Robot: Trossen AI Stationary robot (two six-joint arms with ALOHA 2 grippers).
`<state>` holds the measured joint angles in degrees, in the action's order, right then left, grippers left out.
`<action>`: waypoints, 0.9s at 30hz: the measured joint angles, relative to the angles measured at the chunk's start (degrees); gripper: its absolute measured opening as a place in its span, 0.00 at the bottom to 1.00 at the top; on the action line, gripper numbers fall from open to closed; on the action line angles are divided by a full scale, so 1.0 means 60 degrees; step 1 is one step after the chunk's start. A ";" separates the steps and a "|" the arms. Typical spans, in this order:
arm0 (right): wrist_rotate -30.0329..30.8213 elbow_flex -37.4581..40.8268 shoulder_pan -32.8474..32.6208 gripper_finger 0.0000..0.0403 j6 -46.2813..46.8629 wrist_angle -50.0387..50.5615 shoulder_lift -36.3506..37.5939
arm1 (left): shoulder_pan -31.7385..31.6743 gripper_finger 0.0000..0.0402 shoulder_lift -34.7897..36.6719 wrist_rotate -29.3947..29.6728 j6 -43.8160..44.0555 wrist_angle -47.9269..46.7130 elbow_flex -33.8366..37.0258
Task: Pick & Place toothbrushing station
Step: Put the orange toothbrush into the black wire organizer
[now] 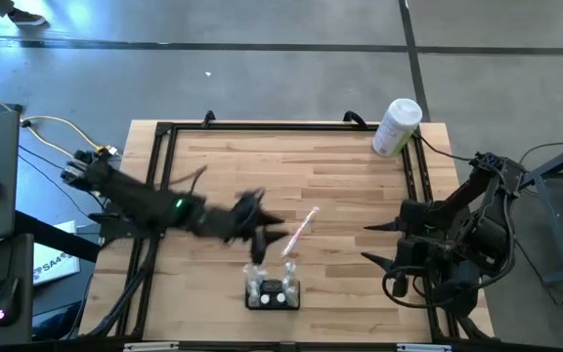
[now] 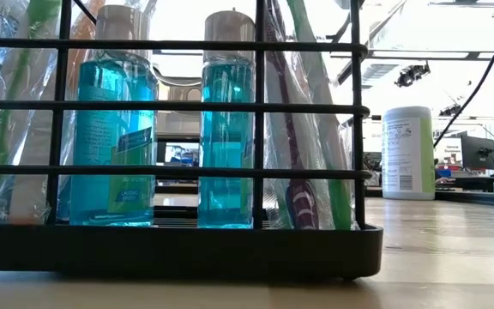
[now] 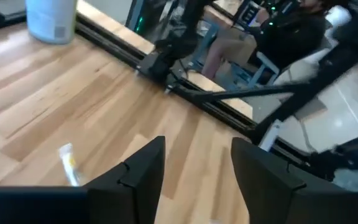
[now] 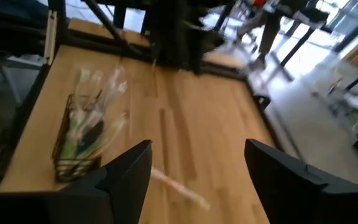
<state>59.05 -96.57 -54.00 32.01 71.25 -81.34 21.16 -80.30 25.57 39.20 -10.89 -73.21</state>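
Observation:
The toothbrushing station (image 1: 273,291), a low black wire rack, stands on its base near the table's front edge. It holds two blue bottles (image 2: 114,129) and wrapped toothbrushes (image 2: 303,129). One wrapped toothbrush (image 1: 301,231) lies flat on the table just beyond the station. My left gripper (image 1: 274,231) hovers above the table's middle, left of that toothbrush, open (image 3: 197,146) with nothing between its fingers. My right gripper (image 1: 368,242) is raised at the table's right side and points toward the station; it too is open (image 4: 197,146) and holds nothing.
A tall white cylindrical container (image 1: 396,125) stands at the far right corner. A black metal frame (image 1: 164,147) runs around the tabletop's edges. Bare wood lies between the two grippers and toward the far edge.

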 joint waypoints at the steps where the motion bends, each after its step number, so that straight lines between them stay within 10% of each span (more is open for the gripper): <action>1: -0.0136 0.0000 0.0000 0.62 0.0306 0.0169 0.0000 | -0.0446 0.44 -0.0110 -0.0550 0.0001 0.0076 -0.0002; 10: -0.1124 0.0000 0.0000 0.62 0.2635 0.1390 0.0000 | -0.2351 0.43 -0.1570 -0.4156 -0.0188 0.1110 0.0000; 17: -0.1195 0.0000 0.0000 0.62 0.2948 0.1474 0.0000 | -0.2410 0.43 -0.2799 -0.4128 -0.1045 0.0602 -0.0517; 27: -0.1331 0.0000 0.0000 0.62 0.2987 0.1405 0.0000 | -0.2489 0.43 -0.6084 -0.2846 -0.1052 -0.5546 -0.5893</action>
<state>51.06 -96.57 -54.00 49.93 79.68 -81.34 6.23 -116.80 8.49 32.88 -44.17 -108.57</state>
